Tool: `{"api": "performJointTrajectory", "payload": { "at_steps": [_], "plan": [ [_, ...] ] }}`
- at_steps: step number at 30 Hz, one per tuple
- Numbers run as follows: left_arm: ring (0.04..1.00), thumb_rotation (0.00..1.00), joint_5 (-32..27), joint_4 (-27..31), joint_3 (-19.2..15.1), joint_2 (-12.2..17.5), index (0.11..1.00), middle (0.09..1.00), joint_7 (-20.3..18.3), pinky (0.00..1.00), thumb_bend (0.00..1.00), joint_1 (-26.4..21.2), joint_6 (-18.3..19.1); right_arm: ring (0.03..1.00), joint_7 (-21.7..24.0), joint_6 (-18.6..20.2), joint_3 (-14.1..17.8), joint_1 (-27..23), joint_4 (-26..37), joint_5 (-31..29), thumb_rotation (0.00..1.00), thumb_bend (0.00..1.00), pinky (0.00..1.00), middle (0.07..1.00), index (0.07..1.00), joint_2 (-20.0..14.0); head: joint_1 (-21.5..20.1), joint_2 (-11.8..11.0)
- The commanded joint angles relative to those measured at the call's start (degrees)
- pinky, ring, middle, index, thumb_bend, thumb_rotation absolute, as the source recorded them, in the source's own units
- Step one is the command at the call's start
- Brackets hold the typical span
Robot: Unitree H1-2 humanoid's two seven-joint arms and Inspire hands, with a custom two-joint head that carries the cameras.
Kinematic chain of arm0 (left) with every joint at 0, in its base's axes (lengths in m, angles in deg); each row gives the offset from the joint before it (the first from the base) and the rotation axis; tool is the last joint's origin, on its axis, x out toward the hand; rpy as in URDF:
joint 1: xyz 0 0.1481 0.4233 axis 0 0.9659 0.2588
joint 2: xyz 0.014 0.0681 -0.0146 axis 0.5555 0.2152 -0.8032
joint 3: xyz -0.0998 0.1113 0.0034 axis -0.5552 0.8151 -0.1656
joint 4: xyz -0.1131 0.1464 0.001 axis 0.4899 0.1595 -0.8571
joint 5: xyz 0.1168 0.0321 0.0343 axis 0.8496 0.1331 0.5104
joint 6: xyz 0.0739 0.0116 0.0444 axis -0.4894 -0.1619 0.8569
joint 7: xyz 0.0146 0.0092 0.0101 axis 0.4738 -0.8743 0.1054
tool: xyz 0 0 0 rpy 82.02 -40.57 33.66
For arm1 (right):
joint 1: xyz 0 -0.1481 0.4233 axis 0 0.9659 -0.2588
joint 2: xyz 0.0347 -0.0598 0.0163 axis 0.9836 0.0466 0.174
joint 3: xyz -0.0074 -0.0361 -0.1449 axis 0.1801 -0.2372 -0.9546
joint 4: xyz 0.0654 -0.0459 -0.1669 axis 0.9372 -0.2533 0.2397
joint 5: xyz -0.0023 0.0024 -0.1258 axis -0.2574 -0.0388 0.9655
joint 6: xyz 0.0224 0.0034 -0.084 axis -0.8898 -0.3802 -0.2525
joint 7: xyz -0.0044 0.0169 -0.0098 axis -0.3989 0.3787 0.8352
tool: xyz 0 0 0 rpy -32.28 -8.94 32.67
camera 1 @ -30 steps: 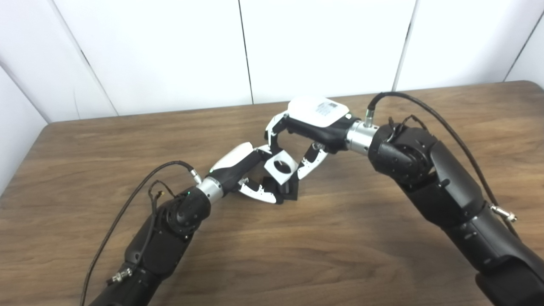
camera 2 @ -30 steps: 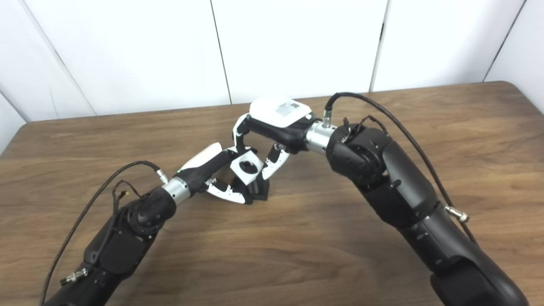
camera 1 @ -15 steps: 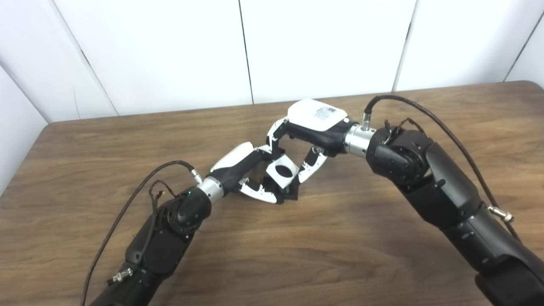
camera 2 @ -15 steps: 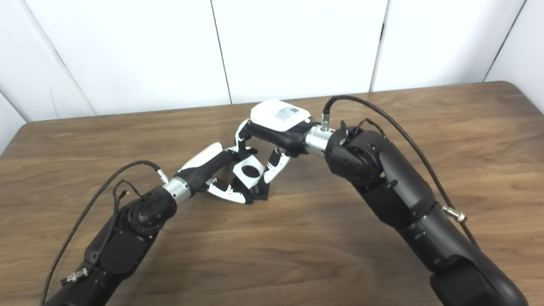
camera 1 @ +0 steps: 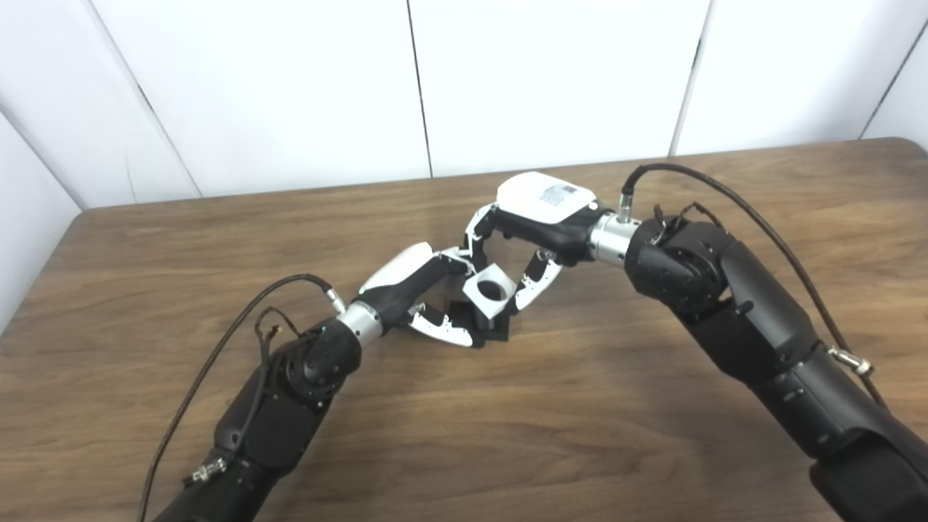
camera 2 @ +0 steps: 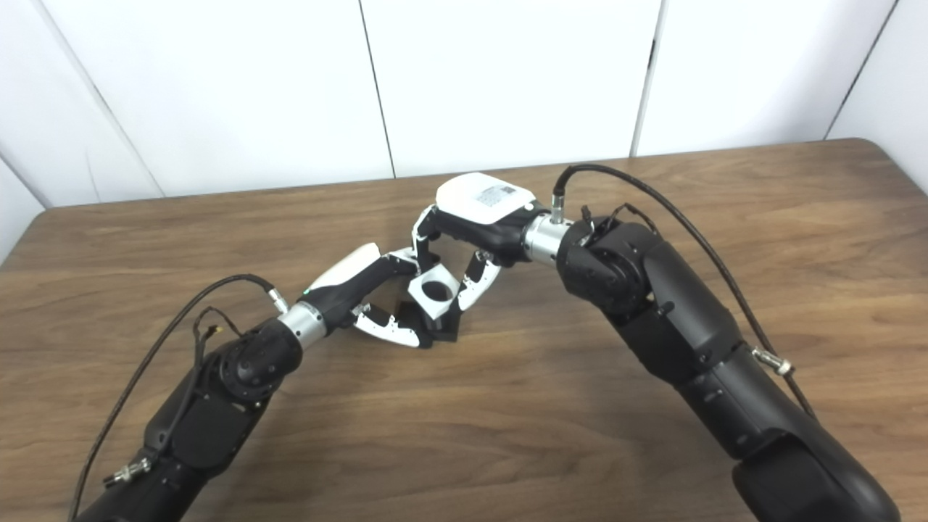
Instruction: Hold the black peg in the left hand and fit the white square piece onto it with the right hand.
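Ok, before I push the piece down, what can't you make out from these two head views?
- Peg: only its dark base shows in both views; the white piece and the left hand cover its top.
- Whether the peg has entered the piece's hole: the hole just reads dark.
- Right hand: its contact with the piece's far edge is hidden behind the piece.
- Both forearms are cut off by the bottom edge.

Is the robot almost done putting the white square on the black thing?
Nearly. The left hand already holds the black peg on the table. The right hand is lowering the white square piece over it. Left: pushing it down, if it isn't seated yet.
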Motion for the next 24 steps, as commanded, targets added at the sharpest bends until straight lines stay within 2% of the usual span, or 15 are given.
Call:
{"api": "performJointTrajectory", "payload": {
  "at_steps": [1,24],
  "plan": [
    [0.972,0.08,2.8,-2.1,2.1,-0.2,0.492,0.913,-2.4,0.96,0.52,1.7,3.2,0.727,-1.9,-0.9,0.8,-2.9,-0.1,0.1,0.14,0.52,0.61,0.729,0.482,0.3,0.0,0.0],
    [0.965,0.08,3.1,-1.0,2.4,-0.7,0.492,0.913,-2.5,0.96,0.52,1.4,5.2,0.732,-4.0,-0.4,-0.2,-1.5,-3.2,1.0,0.13,0.52,0.62,0.727,0.482,3.0,1.0,0.3]
  ]
}}
